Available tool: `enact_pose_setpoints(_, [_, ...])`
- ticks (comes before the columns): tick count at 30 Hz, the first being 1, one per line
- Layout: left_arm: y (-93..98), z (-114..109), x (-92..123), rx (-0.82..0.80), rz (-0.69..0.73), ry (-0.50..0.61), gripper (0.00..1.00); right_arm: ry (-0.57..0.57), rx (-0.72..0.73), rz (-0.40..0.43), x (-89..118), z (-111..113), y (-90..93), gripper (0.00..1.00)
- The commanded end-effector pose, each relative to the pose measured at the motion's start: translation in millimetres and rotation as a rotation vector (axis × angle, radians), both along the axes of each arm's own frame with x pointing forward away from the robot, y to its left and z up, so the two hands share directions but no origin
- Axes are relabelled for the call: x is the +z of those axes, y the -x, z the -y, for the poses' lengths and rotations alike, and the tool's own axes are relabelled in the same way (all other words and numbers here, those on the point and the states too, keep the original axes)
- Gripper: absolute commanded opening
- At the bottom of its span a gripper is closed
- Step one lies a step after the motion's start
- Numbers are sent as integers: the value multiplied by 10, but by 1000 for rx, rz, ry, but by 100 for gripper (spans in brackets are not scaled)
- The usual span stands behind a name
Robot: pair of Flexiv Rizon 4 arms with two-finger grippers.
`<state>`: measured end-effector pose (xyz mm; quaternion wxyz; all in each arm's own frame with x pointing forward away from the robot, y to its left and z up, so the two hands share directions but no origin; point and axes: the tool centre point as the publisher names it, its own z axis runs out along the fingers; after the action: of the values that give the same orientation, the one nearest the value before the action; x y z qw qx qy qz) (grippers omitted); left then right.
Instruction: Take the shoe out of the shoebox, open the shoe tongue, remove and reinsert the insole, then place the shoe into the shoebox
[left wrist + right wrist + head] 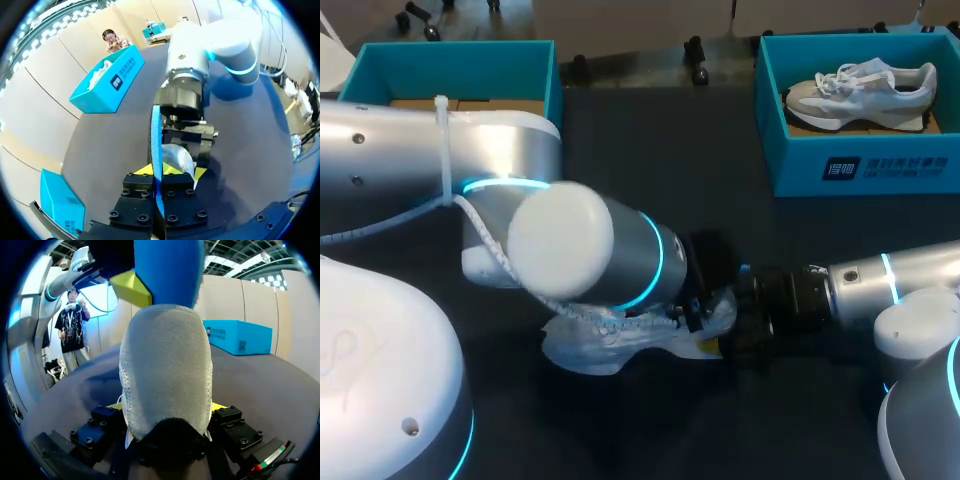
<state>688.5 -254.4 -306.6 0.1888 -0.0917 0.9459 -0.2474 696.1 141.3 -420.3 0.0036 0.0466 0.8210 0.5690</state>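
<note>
My right jaws clamp the shoe (165, 365) by one end; my left jaws pinch the blue insole (156, 135) just above it, lengthwise.

Left arm (440, 150) enters from the left edge, wrist over lower centre. Left gripper (157, 170) pinched thin on blue insole (156, 130). Right arm (910, 270) enters lower right, level, pointing left. Right gripper (167, 406) clamps shoe (165, 365) heel.

left arm (560, 240) overhangs shoe (590, 350), open table (660, 150) beyond
</note>
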Motion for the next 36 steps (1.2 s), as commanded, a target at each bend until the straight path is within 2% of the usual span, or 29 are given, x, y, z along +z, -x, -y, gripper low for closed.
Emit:
enact_pose_setpoints(1, [-83,-29,170,-25,-100,19,0,1,-1,1,-17,-12,12,0])
enact_pose_setpoints(7, [-157,95,370,-38,-283,61,0,1,-1,1,-17,-12,12,0])
enact_pose_setpoints(17, [-111,165,749,-99,-484,146,0,1,-1,1,-17,-12,12,0])
enact_pose_setpoints(28, [78,147,1192,-166,-578,224,0,1,-1,1,-17,-12,12,0])
enact_pose_setpoints(36, [198,85,1646,-246,-628,289,0,1,-1,1,-17,-12,12,0])
